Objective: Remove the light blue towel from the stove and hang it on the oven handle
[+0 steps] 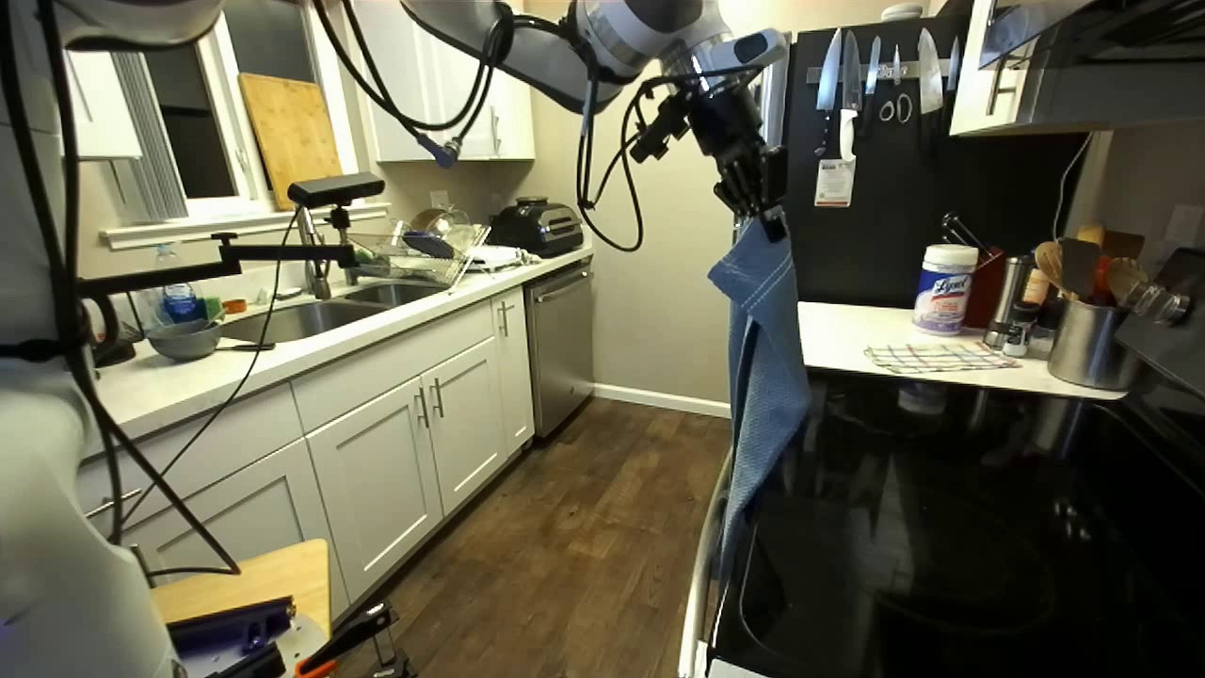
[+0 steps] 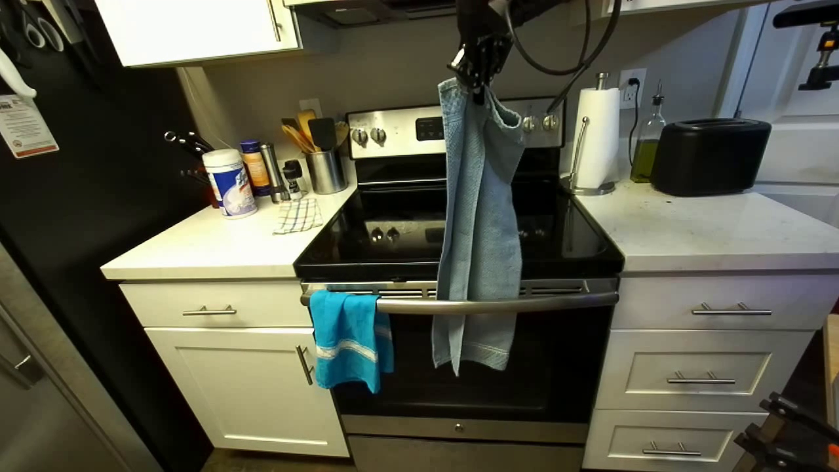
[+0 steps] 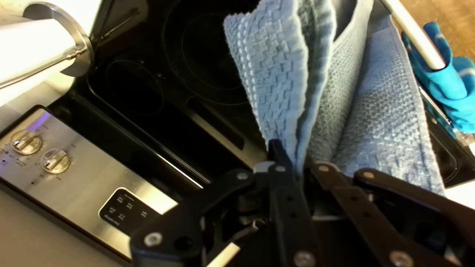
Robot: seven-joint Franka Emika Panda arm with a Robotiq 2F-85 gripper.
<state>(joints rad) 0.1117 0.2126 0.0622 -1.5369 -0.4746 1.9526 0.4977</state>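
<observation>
You had the hand [image 3: 298, 163] clamped on the light blue towel [image 2: 482, 216], its jaws pinching gathered folds near the cloth's top end; in the wrist view those folds spread away from the grip toward twelve and one o'clock.

With the hand as the centre of the dial and twelve at the top, the towel hung long and nearly straight down, at six o'clock, past the front edge of the stove [image 2: 557, 249] in an exterior view. There the steel oven handle [image 2: 564, 303], also at six, crossed in front of your towel, and the lower end hung below it, before the dark oven door [image 2: 550, 367]. Whether cloth and handle touched, you could not tell. At seven o'clock a bright blue towel [image 2: 351, 321] with a white stripe lay draped over the same handle, near yours but apart from it.

Farther out, close to four o'clock, you had a paper towel roll [image 2: 596, 134] upright on the bench [image 2: 708, 226], with a bottle [image 2: 645, 154] of green liquid beyond it, and a black toaster [image 2: 711, 157] between three and four. Around eight o'clock, on the bench at the stove's other side, stood a steel holder [image 2: 326, 174] full of utensils [image 2: 323, 134], a checked cloth [image 2: 298, 216] lying flat nearer the front and a Lysol canister [image 2: 231, 190] upright near the cloth.

In an exterior view, knives [image 1: 850, 71] hung on a black panel [image 1: 904, 226] between one and two o'clock. The sink [image 1: 301, 325] lay between eight and nine, a dish rack [image 1: 428, 254] stood near it, and a wooden board [image 1: 292, 132] leaned against the window [image 1: 193, 113] at nine.
</observation>
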